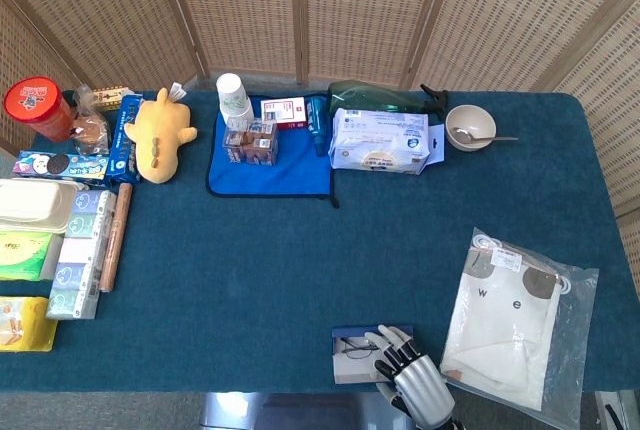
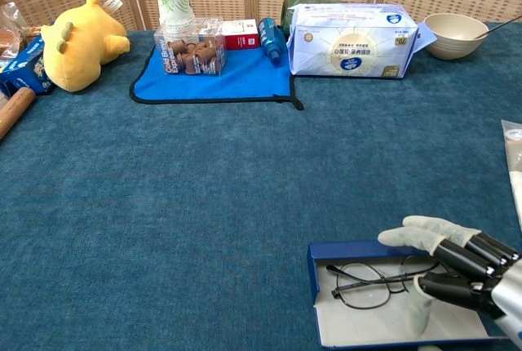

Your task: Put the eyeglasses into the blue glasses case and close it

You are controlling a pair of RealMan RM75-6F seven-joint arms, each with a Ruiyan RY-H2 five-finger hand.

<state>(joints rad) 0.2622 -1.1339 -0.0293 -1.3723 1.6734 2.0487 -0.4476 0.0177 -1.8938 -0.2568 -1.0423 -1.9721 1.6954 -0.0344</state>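
Eyeglasses [image 2: 371,279], one pair, lie inside the open blue glasses case [image 2: 351,251], just left of the right hand [image 2: 457,269]. This hand reaches over the right end of the case with fingers [image 2: 420,234] spread apart, and I cannot tell if it grips anything. Right of the hand lies one clear plastic bag [image 1: 515,315] with white cloth. Far beyond the hand stand one wipes pack [image 2: 352,39], one bowl [image 2: 455,34], one blue mat [image 2: 220,77], and one yellow plush toy [image 2: 77,39].
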